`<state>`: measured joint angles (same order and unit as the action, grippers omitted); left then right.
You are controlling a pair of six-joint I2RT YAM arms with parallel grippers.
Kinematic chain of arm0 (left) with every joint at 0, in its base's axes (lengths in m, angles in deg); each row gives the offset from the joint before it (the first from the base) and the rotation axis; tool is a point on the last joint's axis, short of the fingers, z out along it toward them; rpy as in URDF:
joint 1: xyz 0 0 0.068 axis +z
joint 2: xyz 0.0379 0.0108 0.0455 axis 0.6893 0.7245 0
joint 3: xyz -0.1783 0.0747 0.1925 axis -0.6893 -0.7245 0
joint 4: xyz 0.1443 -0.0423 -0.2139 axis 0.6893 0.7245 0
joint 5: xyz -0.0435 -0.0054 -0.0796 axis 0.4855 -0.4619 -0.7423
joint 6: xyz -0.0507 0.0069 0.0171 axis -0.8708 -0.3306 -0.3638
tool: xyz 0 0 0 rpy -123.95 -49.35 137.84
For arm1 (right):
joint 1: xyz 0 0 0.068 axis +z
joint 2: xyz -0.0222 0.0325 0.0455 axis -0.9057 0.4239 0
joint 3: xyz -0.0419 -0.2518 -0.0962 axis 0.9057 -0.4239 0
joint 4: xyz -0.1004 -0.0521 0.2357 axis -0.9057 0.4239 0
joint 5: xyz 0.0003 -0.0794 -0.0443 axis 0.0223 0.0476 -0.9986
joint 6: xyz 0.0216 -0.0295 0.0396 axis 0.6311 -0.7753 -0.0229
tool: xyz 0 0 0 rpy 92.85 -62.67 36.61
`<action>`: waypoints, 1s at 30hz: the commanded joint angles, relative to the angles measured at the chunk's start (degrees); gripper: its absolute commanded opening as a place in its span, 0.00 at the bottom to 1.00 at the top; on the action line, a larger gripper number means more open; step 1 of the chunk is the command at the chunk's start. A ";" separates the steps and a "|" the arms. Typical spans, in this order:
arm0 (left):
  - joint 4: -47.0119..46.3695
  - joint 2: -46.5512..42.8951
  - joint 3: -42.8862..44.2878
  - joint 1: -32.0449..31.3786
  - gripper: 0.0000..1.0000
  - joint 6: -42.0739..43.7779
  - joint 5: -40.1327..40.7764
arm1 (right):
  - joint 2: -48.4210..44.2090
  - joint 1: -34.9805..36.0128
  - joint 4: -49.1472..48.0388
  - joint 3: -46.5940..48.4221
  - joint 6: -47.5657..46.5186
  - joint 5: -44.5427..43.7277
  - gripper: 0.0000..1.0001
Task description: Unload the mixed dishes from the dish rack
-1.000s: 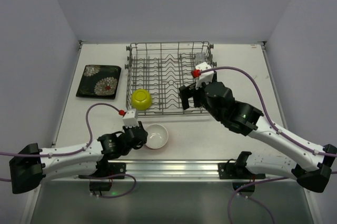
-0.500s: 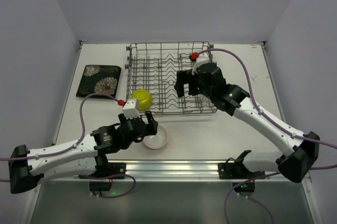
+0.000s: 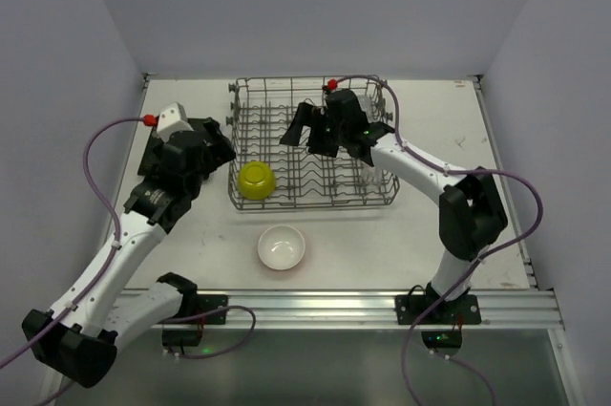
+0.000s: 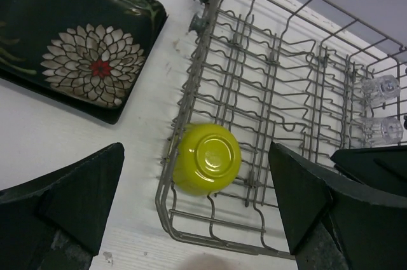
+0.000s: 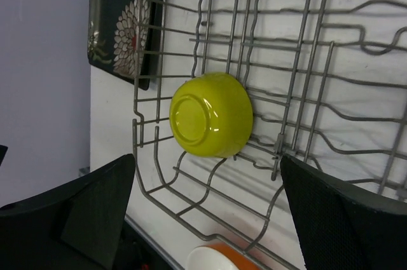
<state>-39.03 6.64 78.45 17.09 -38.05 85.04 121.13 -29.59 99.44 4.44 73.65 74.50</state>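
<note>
Top external view: I see the dish rack (image 3: 315,203) at the far middle of the bench (image 3: 401,244), the yellow-green bowl (image 3: 257,180) upside down in its near-left corner. My left fingers (image 4: 63,200) and right fingers (image 5: 343,219) both gape wide, empty.

There is one dish rack (image 3: 267,129). Inside it are one yellow-green bowl (image 4: 206,159) and four clear glasses (image 4: 379,87). Left of the rack lies one flowered black plate (image 4: 82,60). In front of it stands one orange bowl (image 3: 282,246).
</note>
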 commanded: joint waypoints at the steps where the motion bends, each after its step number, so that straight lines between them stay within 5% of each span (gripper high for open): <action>1: -1.94 -0.88 2.73 6.70 1.00 2.75 -10.78 | 3.15 0.79 -7.53 2.02 8.39 6.65 0.97; 10: 6.41 -8.35 8.97 6.88 1.00 14.07 -13.76 | 11.58 2.72 -10.00 2.28 9.01 9.55 0.95; 16: 0.62 -17.31 0.99 6.88 1.00 17.51 -14.75 | 14.84 2.72 -15.01 1.66 10.50 12.19 0.95; 30: -0.79 -18.21 -6.76 6.88 1.00 17.60 -12.36 | 18.35 2.64 -20.29 -0.80 14.63 13.16 0.96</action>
<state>-37.41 -10.74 71.91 23.67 -22.49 73.26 138.38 -26.72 83.07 3.83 86.57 86.54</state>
